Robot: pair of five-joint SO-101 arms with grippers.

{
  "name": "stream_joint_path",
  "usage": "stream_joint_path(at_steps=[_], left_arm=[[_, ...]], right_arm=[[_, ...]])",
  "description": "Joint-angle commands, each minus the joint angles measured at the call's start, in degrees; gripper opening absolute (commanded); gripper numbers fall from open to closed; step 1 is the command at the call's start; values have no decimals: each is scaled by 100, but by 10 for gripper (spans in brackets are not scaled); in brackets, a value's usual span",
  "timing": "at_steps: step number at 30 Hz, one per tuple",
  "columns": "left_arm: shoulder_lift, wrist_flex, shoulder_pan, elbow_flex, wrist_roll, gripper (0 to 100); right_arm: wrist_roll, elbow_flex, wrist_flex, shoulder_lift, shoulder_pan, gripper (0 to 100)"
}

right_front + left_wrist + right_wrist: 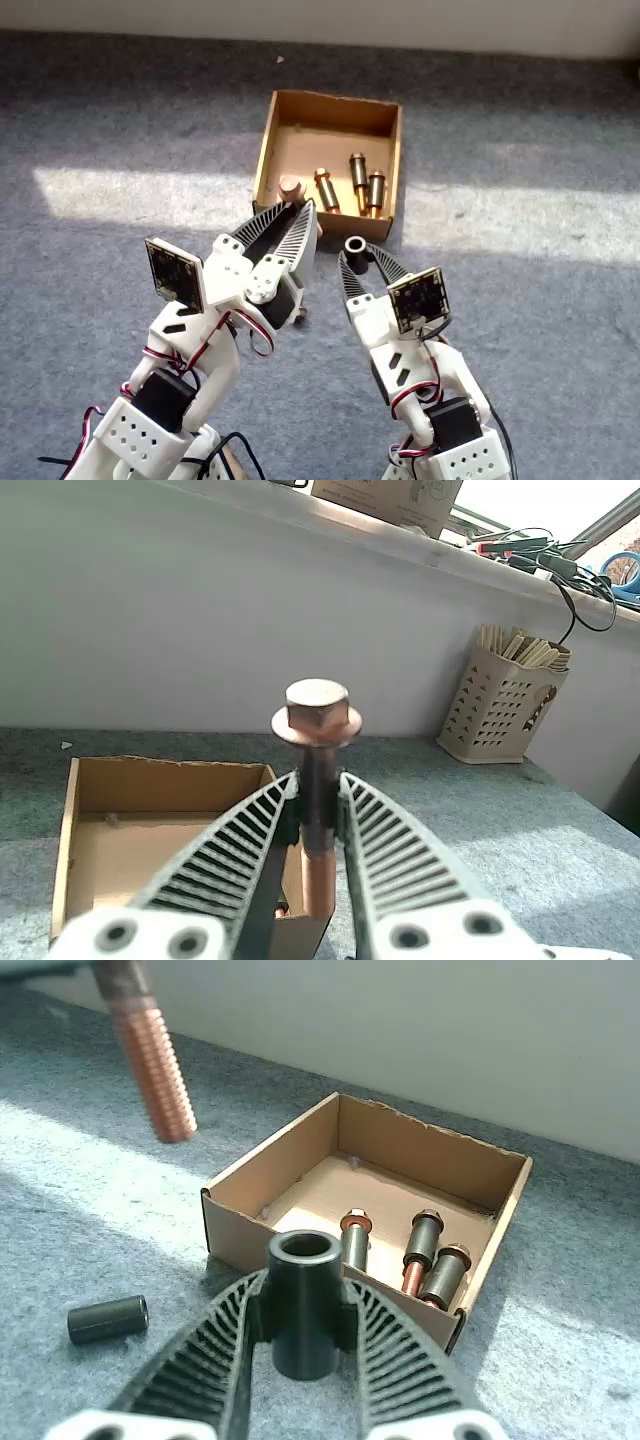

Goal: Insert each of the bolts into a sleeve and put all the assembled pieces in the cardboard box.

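High view, carpet (520, 330): grey, covers the table, with a sun band across it.
Cardboard box (262, 160): open top, at 12 o'clock of both grippers. Three assembled pieces (358, 172) lie in its 5 o'clock part.
Left gripper (302, 212): at 10 o'clock of the right gripper, tip at the box's near wall. Fingers are clamped on the bolt shank just under the flange.
Right gripper (362, 256): just short of the box's near wall, fingers closed around the sleeve at mid-wall.
Bolt (318, 720): upright, head up, threaded end hanging free. Likely rigid metal, light, with a smooth shank that can slip. Keep your hold high and leave the thread bare.
Sleeve (303, 1300): upright, bore up and clear. Likely a stiff, smooth tube that may twist in the ribs. Hold the wall, never the mouth.
Loose sleeve (108, 1319): on its side on the carpet, outside the box.
View differences: the right wrist view gives you the loose sleeve and the bolt thread apart from the bore. The left wrist view gives you the grip under the head. The high view gives you the gap between the grippers.
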Motion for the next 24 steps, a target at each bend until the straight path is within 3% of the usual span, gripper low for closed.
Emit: stream_joint_path(at_steps=[1, 16, 21, 24], left_arm=[[-110, -185, 13, -92, 79, 5], [-57, -185, 611, 110, 35, 5], [-57, -158, 611, 136, 35, 5], [-57, -176, 611, 224, 35, 5]], right_arm=[[-44, 857, -198, -66, -233, 6], [-26, 857, -215, -75, -426, 6], [1020, 857, -215, -75, -426, 6], [1240, 857, -233, -75, -435, 5]])
